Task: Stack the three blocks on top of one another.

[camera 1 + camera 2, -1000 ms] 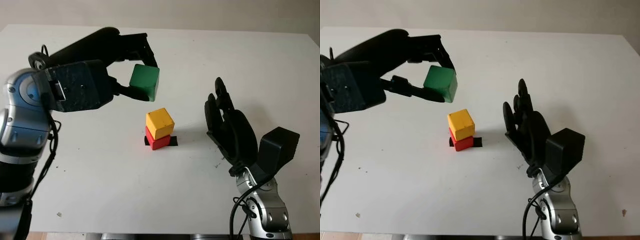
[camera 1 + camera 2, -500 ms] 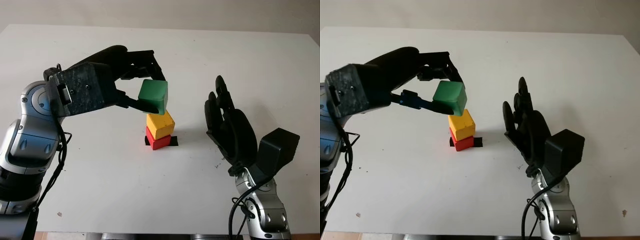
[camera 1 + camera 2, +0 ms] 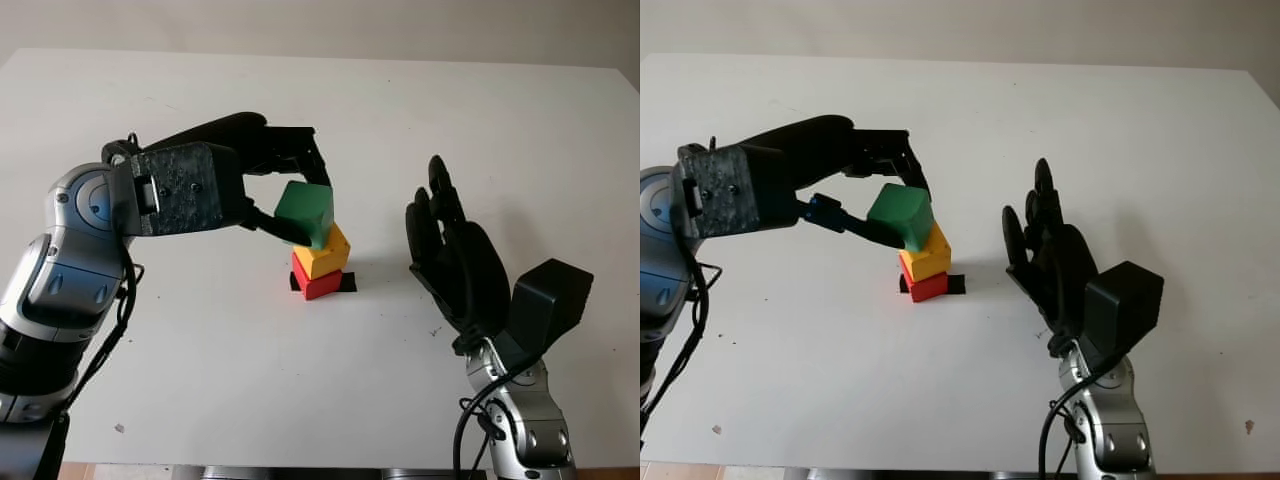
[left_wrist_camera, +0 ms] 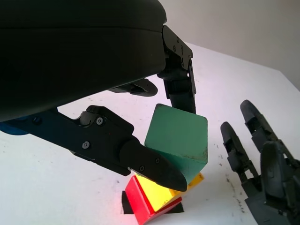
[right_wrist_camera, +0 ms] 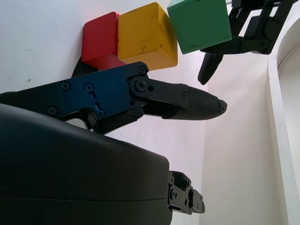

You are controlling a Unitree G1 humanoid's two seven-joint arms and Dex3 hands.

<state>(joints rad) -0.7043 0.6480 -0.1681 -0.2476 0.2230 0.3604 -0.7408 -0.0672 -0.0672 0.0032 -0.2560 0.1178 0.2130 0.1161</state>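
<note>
The block in the black left hand was green. Under it sat a yellow block on a red block, over a black patch on the white table. The right hand was black, its forearm silver-grey.

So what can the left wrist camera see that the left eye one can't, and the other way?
Left wrist: the fingers close up, pinching the green block. Left eye: the whole left hand and the wide white table. Both: green block over yellow block on red block, open right hand nearby.
</note>
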